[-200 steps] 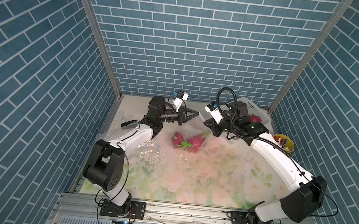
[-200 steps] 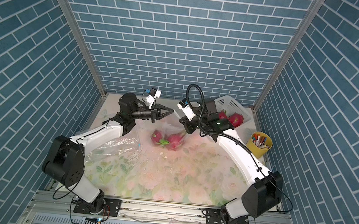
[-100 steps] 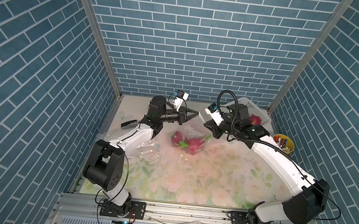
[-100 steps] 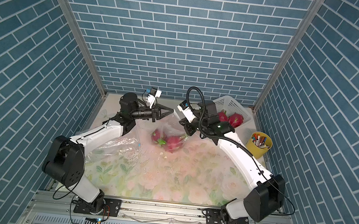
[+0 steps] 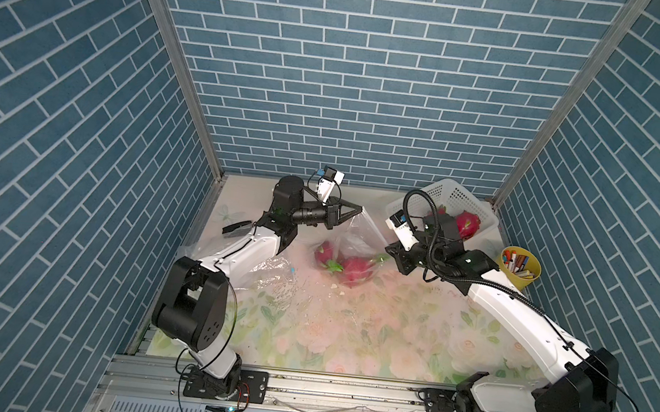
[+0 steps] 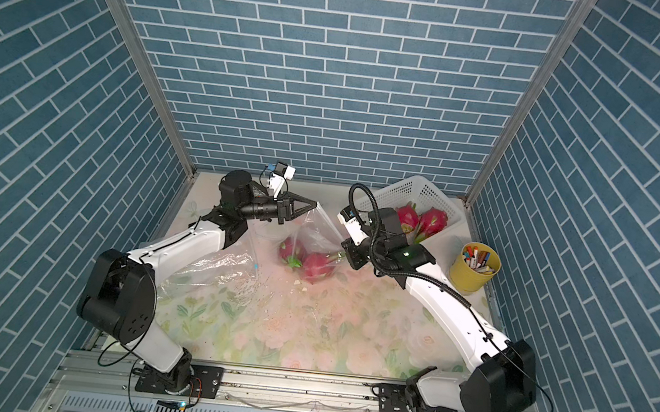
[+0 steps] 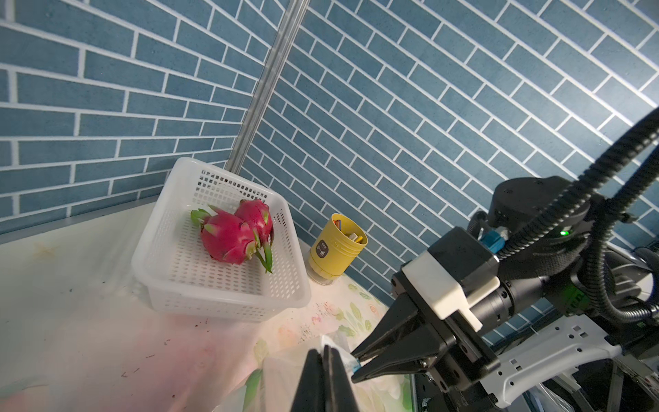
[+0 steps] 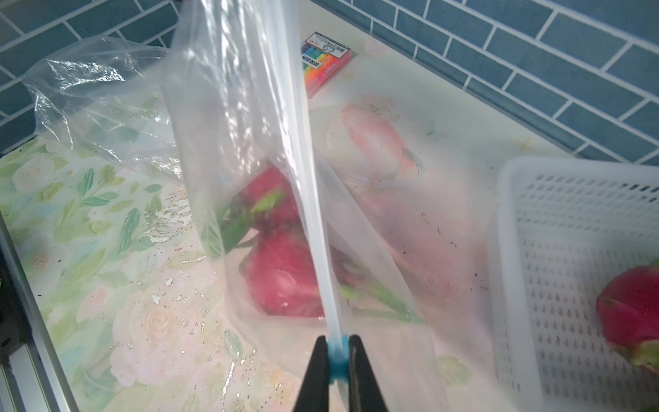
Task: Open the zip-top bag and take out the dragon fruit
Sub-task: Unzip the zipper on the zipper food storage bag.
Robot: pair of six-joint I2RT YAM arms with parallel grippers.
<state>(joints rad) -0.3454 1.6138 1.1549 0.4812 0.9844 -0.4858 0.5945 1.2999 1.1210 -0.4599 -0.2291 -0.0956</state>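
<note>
Right gripper [image 8: 335,347] pinches zip-top bag [image 8: 231,142], seal [image 8: 303,178] running taut to left gripper [image 7: 325,356].

Light: bright, even, from overhead in both top views; shadows soft, faint.
Glare: white streaks on zip-top bag [image 8: 228,107] ahead of right gripper [image 8: 337,342]; table [image 7: 53,285] beyond left gripper [image 7: 323,353] blown out white.
Focus: both grippers' fingers [image 8: 313,378] soft, close to lens.
Distortion: brick wall [image 7: 428,107] lines bow at wrist-view edges.

A robot test booth: brick-print wall panels [image 5: 352,92] on aluminium posts [image 5: 178,61] around a floral tabletop [image 5: 348,334].
</note>
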